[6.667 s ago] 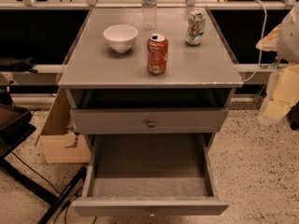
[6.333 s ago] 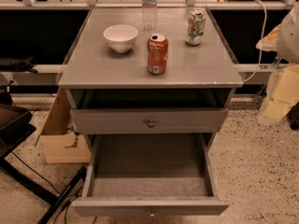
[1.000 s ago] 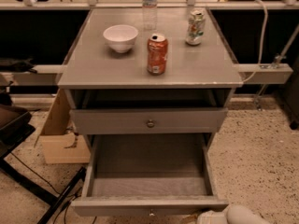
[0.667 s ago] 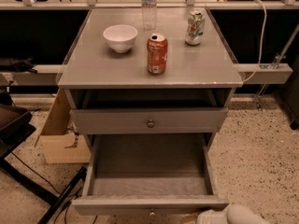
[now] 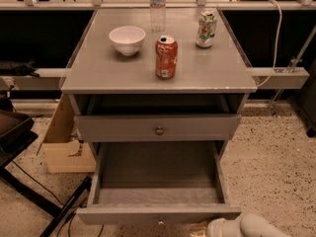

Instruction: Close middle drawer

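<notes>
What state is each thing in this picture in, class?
Grey middle drawer with round metal knob: pulled far out, empty.
Grey top drawer: slightly open.
White round bowl: upright, empty.
Red soda can: upright.
Green-white can: upright.
Clear plastic bottle: upright.
White robot tool: low, by middle drawer's front right corner.

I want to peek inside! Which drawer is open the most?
The middle drawer, pulled far out; the upper drawer is barely open. The gripper is by the pulled-out front.
</notes>
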Robot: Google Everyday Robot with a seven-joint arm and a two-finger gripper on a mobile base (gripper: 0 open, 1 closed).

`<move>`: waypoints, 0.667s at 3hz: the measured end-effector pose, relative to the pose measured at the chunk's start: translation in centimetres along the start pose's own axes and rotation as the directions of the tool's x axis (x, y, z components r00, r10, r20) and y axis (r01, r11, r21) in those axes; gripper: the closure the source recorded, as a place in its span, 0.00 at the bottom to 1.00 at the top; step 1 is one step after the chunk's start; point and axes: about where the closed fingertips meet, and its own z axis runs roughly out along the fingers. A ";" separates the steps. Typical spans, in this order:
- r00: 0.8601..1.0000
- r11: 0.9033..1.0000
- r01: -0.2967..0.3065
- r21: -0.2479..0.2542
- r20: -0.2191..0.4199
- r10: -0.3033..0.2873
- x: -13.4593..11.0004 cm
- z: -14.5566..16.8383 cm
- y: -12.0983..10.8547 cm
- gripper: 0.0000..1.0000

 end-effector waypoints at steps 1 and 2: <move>1.000 1.000 0.002 0.001 0.004 -0.002 -0.1 -0.1 0.1 1.00; 0.998 1.000 0.016 0.012 0.054 -0.016 -2.3 -0.8 -1.0 1.00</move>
